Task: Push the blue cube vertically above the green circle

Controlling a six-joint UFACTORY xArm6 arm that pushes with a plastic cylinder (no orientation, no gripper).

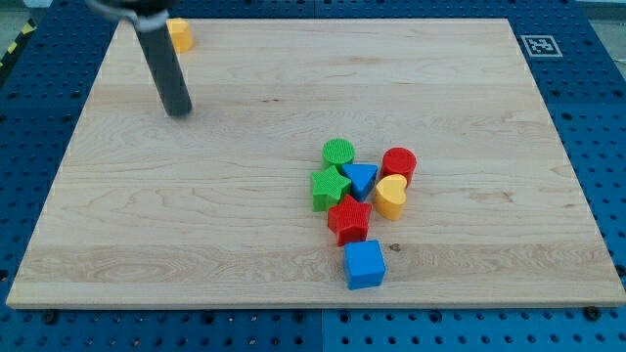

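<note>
Blue cube sits low-right — well apart from my tip, a fingerless rod up-left.

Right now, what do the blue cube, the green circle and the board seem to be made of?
The blue cube looks like matte plastic: even colour, no grain, soft sheen. The green circle also looks plastic, and its top shows fine parallel ridges, perhaps from 3D printing. The board looks like pale wood with a smooth finish: long grain lines and plank seams run across it. My tip is far from both blocks.

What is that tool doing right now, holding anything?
My tip: a plain rod, no jaws, holding nothing. It rests on the board at the view's upper left, touching no block, far from the blue cube.
</note>
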